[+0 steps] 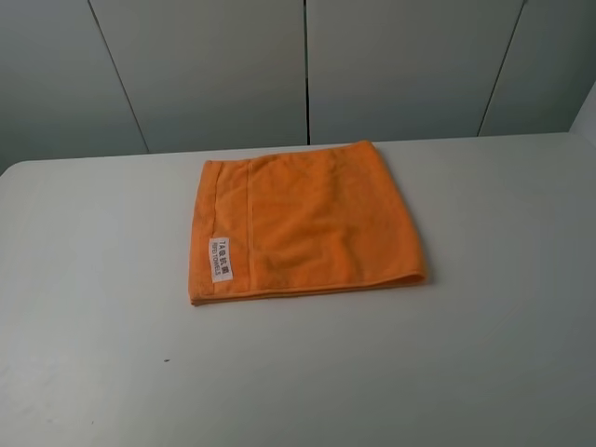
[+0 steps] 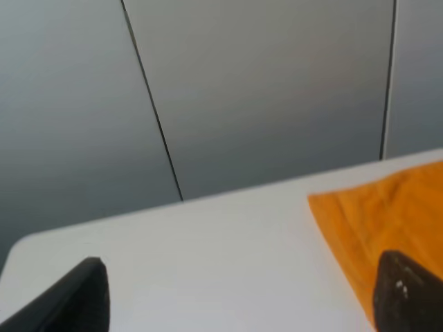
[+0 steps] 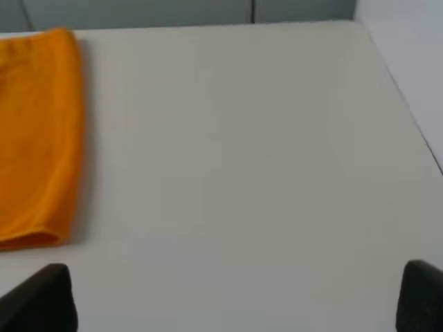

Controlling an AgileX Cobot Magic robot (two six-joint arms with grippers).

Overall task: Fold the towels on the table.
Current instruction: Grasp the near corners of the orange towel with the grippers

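- High camera looks down across the desk (image 1: 93, 372) toward grey wall panels (image 1: 214, 74).
- Both wrist cameras sit well above the desk, each catching an edge of the orange towel (image 1: 307, 223) (the shared landmark).

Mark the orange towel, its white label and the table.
orange towel (image 1: 317, 219): exterior high view, middle of the cloth.
white label (image 1: 222, 260): exterior high view, centre of the tag.
table (image 1: 466, 363): exterior high view, bare surface near the front.
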